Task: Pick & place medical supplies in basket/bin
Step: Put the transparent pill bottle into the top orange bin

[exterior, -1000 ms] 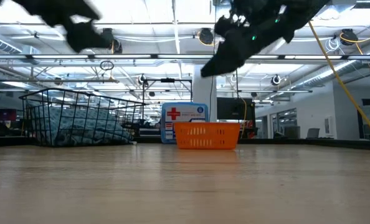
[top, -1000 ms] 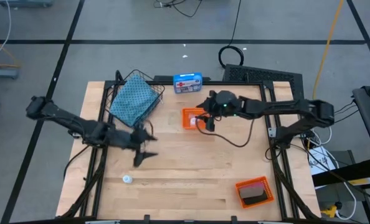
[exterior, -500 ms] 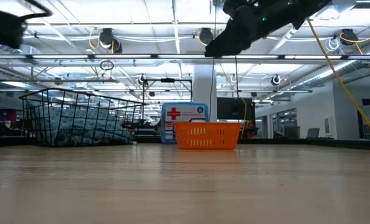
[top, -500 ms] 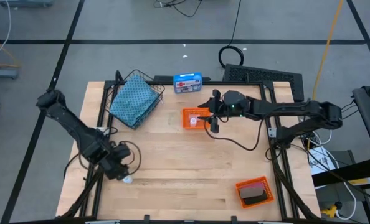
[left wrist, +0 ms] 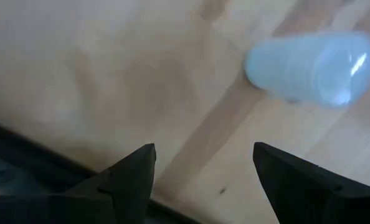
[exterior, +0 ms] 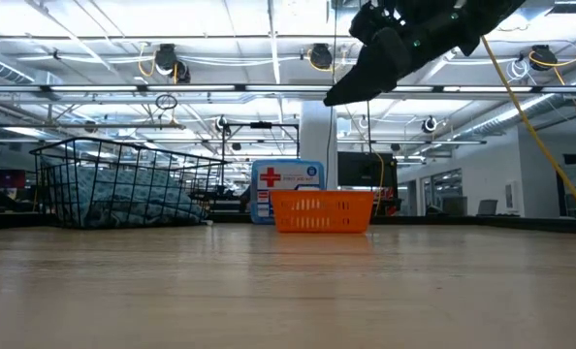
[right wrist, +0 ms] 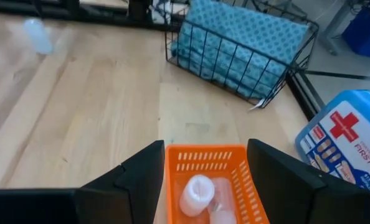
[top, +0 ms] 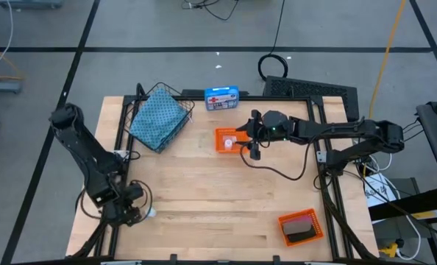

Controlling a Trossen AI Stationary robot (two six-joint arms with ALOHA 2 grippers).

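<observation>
A white vial (top: 151, 213) stood upright on the bare wooden table (top: 218, 199) near the front left edge, well apart from the wire-mesh basket (top: 176, 104) at the rear left. The folded teal cloth (top: 158, 118) sat inside that basket. Two more white vials (right wrist: 197, 191) lay in a small orange tray (top: 227, 140) near the table's middle rear.

The left gripper (top: 132, 213) was low over the table just beside the lone vial, fingers apart and holding nothing; in the left wrist view the vial (left wrist: 306, 67) stood ahead of the fingers (left wrist: 126, 180), untouched.

The right gripper (top: 254, 141) hung over the orange tray's right edge, fingers apart and empty.

A blue first-aid box (top: 221, 97) stood at the rear edge. A second orange tray (top: 301, 227) holding a dark item sat at the front right.
</observation>
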